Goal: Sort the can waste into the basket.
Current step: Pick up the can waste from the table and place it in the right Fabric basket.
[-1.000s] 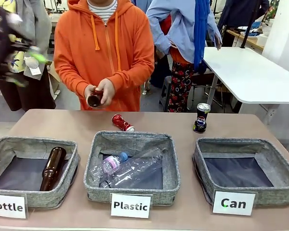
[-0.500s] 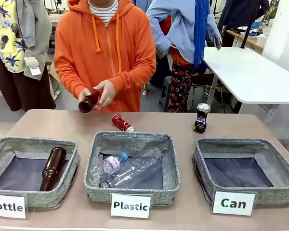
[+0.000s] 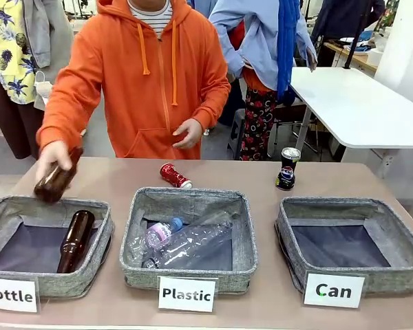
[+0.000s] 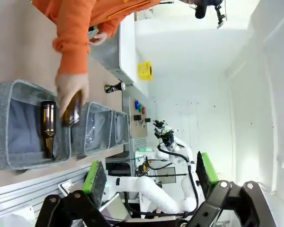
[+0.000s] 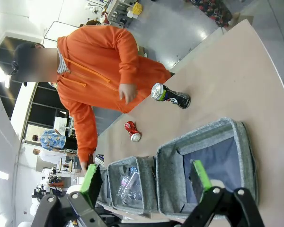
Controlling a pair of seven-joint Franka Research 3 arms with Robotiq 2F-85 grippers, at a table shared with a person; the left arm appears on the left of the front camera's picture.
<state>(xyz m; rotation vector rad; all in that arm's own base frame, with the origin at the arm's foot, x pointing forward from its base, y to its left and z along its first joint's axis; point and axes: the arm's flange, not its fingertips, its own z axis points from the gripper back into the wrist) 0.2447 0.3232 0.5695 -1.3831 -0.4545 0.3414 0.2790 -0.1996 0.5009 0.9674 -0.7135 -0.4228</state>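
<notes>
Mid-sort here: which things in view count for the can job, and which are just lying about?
Job: crushed red can; upright dark can; Can basket.
Lying about: Plastic bin, clear bottles in it; Bottle bin, brown bottle in it; second brown bottle in the person's hand.

Bare tabletop (image 3: 234, 175) between red can (image 3: 174, 175) and dark can (image 3: 287, 168)

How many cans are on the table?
2. A crushed red can lies behind the Plastic basket; a dark can stands upright behind the Can basket. More could hide under the plastic bottles.
</notes>
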